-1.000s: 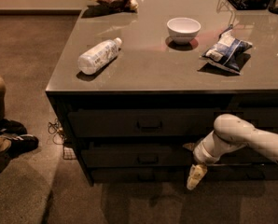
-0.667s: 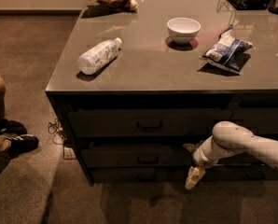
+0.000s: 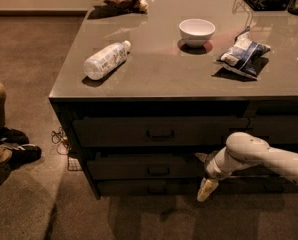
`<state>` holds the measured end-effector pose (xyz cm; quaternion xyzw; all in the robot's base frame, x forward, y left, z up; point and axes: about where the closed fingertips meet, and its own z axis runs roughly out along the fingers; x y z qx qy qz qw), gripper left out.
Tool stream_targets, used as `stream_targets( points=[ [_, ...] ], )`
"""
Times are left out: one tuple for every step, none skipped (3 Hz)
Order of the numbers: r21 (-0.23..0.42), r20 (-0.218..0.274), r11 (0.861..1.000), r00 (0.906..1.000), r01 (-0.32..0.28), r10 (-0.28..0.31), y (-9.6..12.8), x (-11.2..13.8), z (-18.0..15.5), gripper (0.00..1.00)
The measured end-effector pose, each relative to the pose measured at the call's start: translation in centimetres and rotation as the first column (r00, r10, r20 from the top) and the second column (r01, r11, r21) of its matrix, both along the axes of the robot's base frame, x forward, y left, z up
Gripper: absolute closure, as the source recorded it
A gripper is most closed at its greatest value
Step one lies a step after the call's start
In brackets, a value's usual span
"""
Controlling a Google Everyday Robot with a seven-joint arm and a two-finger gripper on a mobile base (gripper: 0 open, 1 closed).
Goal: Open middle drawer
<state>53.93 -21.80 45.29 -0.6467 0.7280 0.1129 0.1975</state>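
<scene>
Anchoring piece: the counter island (image 3: 164, 79) fills the frame from 12 to 3 o'clock, its three stacked drawer fronts facing the camera. It stands exactly as it did a second ago.
Arm: the white arm (image 3: 259, 154) enters from the 4 o'clock edge. Over the last second its bend has sunk a little lower against the drawer fronts, and little else has moved.
Middle drawer: the middle drawer (image 3: 124, 168) sits near 6 o'clock of the frame, under the taller top drawer (image 3: 114, 131) and over the thinnest bottom front (image 3: 139, 186). A dark gap shows between it and the top drawer, but it is as shut as before.
Gripper: the gripper (image 3: 207, 189) hangs tip-down at about 5 o'clock of the frame, in front of the bottom front and close to the floor. It has hardly shifted. It is fully open, and nothing shows in its hold.
Handle: the small loop handle (image 3: 158, 171) at the drawer's centre lies at about 10 o'clock from the gripper. It is clearly apart from it and untouched.
Meaning for the task: the small change looks like the arm settling, not pulling. By my reading the opening has not begun. The gripper would need to rise and travel toward 10 o'clock to reach the handle.
</scene>
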Motion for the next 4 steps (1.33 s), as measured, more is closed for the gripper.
stream_targets(
  points=[
    [0.002, 0.011, 1.000, 0.9998, -0.016, 0.016, 0.0, 0.2, -0.3, 0.00],
    [-0.017, 0.020, 0.999, 0.9989, -0.043, 0.043, 0.0, 1.1, -1.0, 0.00],
    [-0.028, 0.028, 0.997, 0.9974, -0.066, 0.066, 0.0, 2.0, -1.6, 0.00],
    [-0.027, 0.024, 0.996, 0.9964, -0.081, 0.081, 0.1, 2.6, -2.5, 0.00]
  ],
)
